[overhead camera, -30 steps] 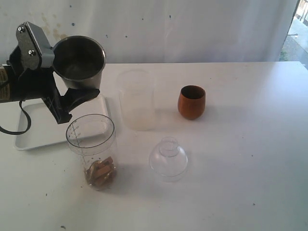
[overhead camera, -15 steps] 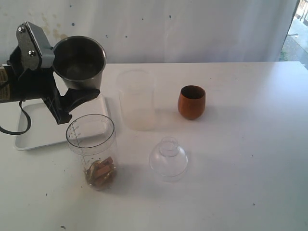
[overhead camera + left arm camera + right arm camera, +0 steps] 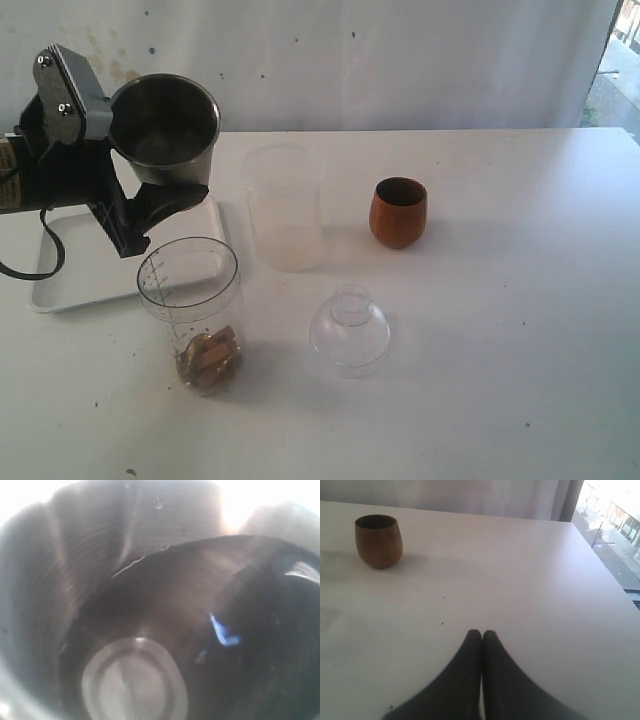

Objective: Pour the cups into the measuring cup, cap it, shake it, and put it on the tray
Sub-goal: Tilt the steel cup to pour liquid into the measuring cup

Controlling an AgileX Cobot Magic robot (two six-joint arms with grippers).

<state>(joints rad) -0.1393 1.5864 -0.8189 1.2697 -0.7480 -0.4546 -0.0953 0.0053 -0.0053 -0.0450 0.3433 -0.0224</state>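
Step in hand, as judged: the first pour. The left pincer (image 3: pixel 168 197) stands wide and is clamped on the steel tumbler (image 3: pixel 165 125), held clear of the counter (image 3: pixel 500 300) at far left, above the right end of the white tray (image 3: pixel 70 270). In the left wrist view the tumbler's floor is covered by liquid. The measuring cup (image 3: pixel 190 310) stands upright at near left, just beside the tray's near right corner, with brown pieces heaped in its bottom. The tumbler therefore appears not yet emptied.

The next move calls for tilting the tumbler to pour into the measuring cup; the wooden cup (image 3: pixel 398 212) stands upright right of centre, well apart. Its contents cannot be made out. The right pincer (image 3: pixel 481 637) is fully closed, grips nothing and hangs over bare counter.

Count:
- Steel tumbler: one.
- Wooden cup: one.
- Measuring cup: one.
- Frosted cup (image 3: pixel 285 205): one, far of centre.
- Clear domed cap (image 3: pixel 349 330): one, near centre, off the measuring cup.
- Tray: one.
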